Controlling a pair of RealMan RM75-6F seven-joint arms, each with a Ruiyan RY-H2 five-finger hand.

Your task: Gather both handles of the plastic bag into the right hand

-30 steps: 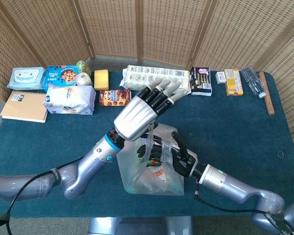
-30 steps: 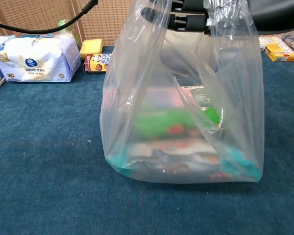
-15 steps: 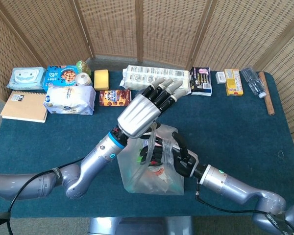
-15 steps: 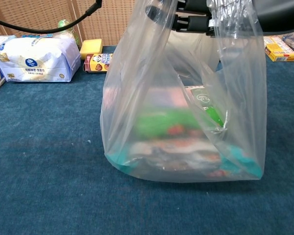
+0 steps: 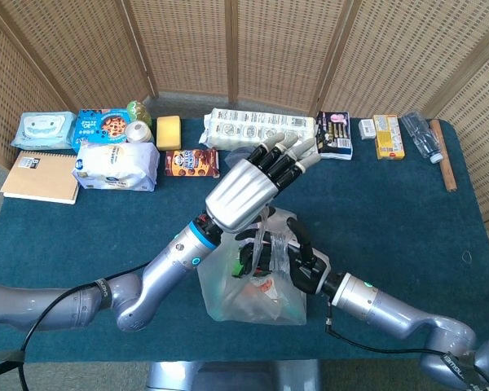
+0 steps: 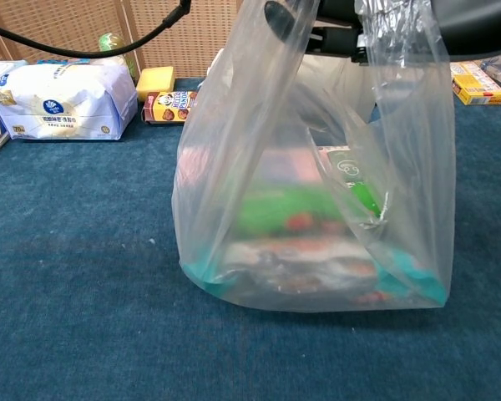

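Head view: the plastic bag [image 5: 257,281] is seen standing on the table [image 5: 407,212], near its front edge. The handles [image 5: 265,240] are gathered above the bag's mouth and gripped in the right hand [image 5: 297,262]. The left hand [image 5: 253,187] is held just above them, fingers extended, nothing in it.

Chest view: both handle strips [image 6: 401,50] are seen rising vertically to the dark fingers [image 6: 334,38] at the top edge.
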